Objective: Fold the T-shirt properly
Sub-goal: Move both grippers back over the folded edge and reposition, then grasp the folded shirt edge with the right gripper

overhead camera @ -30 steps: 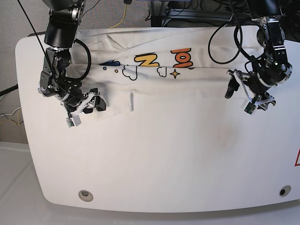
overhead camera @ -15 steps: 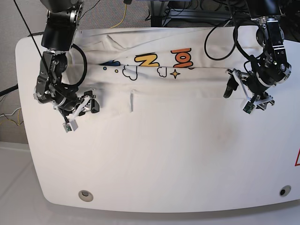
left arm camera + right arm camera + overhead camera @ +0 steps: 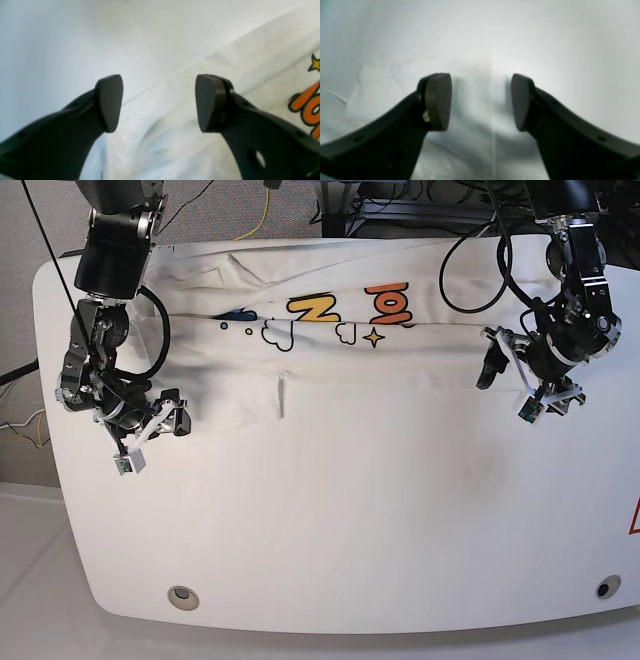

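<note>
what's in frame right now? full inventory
T-shirt: one, white with blue, yellow and orange print, partly folded along the far half of the table.
Table: one, white, glossy, fills most of the base view.
Holes: two, in the near corners of the table.
Cables: several, black and one yellow, behind the table.
Right gripper: one, black, open, at the shirt's end near the table edge.
Left gripper: one, black, open, fingers above the shirt's other end.
</note>
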{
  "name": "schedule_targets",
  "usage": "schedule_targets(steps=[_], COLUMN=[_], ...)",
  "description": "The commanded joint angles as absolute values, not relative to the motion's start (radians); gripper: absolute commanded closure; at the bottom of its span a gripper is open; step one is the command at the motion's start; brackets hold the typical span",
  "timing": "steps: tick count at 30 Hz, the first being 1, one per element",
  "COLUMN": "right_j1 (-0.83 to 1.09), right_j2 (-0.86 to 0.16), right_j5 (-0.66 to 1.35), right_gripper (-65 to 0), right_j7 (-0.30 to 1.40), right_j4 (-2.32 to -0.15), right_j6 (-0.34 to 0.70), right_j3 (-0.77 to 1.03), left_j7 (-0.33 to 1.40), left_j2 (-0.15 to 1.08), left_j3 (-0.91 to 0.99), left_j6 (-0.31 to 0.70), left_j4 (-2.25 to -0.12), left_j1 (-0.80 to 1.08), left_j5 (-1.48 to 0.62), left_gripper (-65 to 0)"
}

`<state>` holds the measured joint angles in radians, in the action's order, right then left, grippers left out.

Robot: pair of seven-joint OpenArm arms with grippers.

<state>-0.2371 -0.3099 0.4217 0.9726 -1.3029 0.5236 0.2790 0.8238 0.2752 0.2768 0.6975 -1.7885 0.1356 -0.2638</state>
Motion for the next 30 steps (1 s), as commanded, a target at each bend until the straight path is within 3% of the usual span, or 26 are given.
schedule_targets(steps=[1,14,30], right_j1=[-0.257,-0.236,-0.234], right_j2=[-0.334,-0.274,-0.231], right_j5=[0.418,0.202,0.182], right_gripper=[-36.5,-36.5,-36.3], right_j7=[0.943,0.911,0.908], right_j4=[-1.317,-1.316,-1.221], right_j6=[0.53,0.539,0.555], right_j3=[0.282,0.338,0.34], left_j7=[0.834,0.852,0.852], left_j2=[0.294,0.294,0.297], left_j3=[0.285,0.286,0.288], left_j6=[0.697,0.698,0.698], left_j4=[-1.808,-1.81,-1.81], left_j1=[0.125,0.114,0.113], left_j5=[-0.277,-0.275,-0.275], left_gripper=[-42.2,-42.2,-42.2])
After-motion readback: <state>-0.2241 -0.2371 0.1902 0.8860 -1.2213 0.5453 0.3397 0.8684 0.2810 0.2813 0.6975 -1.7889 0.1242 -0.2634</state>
